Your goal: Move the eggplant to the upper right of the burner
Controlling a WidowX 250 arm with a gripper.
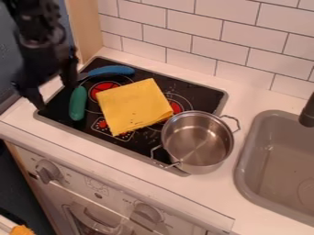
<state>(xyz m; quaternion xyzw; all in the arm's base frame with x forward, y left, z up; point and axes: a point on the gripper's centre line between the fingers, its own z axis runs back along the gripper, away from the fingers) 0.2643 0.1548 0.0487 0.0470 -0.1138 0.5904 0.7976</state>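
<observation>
Counter: white countertop (113, 159), smooth, running around the black cooktop (205, 94) and the grey sink (264, 186) set into it.
Cooktop: glossy black with a metal rim; red-centred burners (104, 87) and printed controls.
Cloth: yellow cloth (133, 105), spread over the middle of the cooktop, partly covering the burners.
Pot: shiny metal saucepan (197, 141), upright, two wire handles, at the cooktop's front right corner – overhanging its rim.
Green thing: green toy vegetable (78, 103), long and rounded, left of the cloth.
Blue thing: blue-handled utensil (111, 70), at the rear left – behind the cloth.
</observation>
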